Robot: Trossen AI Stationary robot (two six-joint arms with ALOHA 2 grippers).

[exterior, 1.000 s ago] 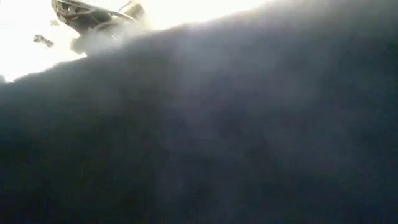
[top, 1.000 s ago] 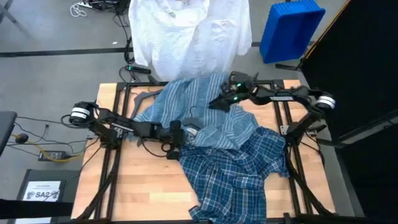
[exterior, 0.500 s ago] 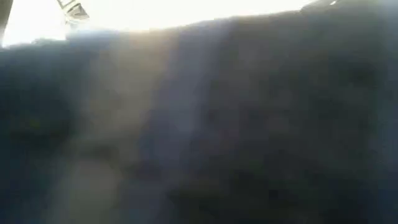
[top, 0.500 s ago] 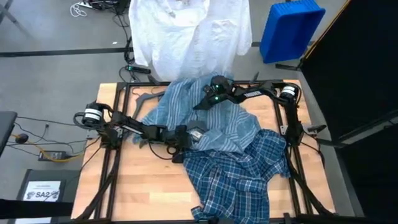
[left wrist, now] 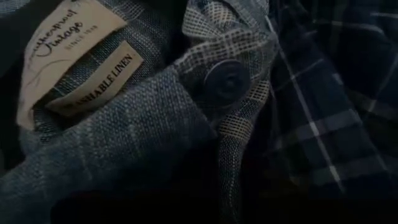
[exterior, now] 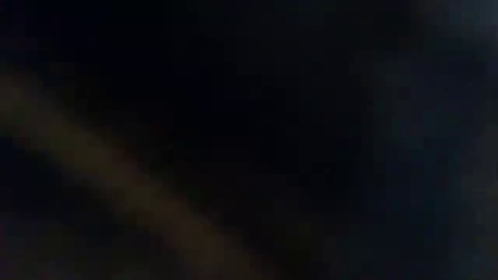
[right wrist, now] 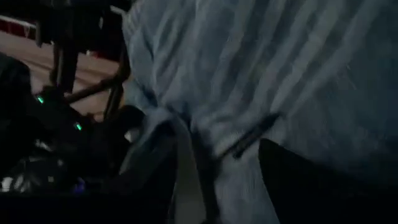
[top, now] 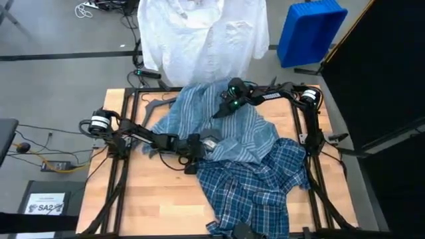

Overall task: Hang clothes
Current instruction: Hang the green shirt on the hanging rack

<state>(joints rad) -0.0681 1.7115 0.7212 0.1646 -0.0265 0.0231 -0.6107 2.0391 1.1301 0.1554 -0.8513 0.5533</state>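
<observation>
A white shirt [top: 199,40] hangs beyond the table's far edge. The light blue striped shirt [top: 219,129] lies crumpled on the table's middle, its collar with a sewn-in label [left wrist: 68,56] and a button [left wrist: 227,81] close before my left wrist camera. The plaid shirt [top: 255,189] lies partly under it and reaches the near edge. My left gripper [top: 203,142] is at the striped shirt's collar. My right gripper [top: 222,110] is low over the striped shirt's far part, open, with a ridge of cloth [right wrist: 205,143] between its fingers. My right gripper comes at the striped shirt slanting down from the table's far right. One dark finger [right wrist: 305,186] lies beside a ridge of the cloth. I cannot tell whether the fingers touch it. The shirt lies slack on the table.
A dark grey hanger [top: 157,105] lies on the table at the far left, partly under the striped shirt. A blue bin [top: 309,30] stands on the floor beyond the far right corner. Cloth covers the low camera. Bare wood [top: 153,199] shows at the near left.
My right arm has folded in, and its gripper has gone toward the table's left across the striped shirt's far part. My left gripper has slid a little toward the right, to the shirt's collar. The low view has gone fully dark.
</observation>
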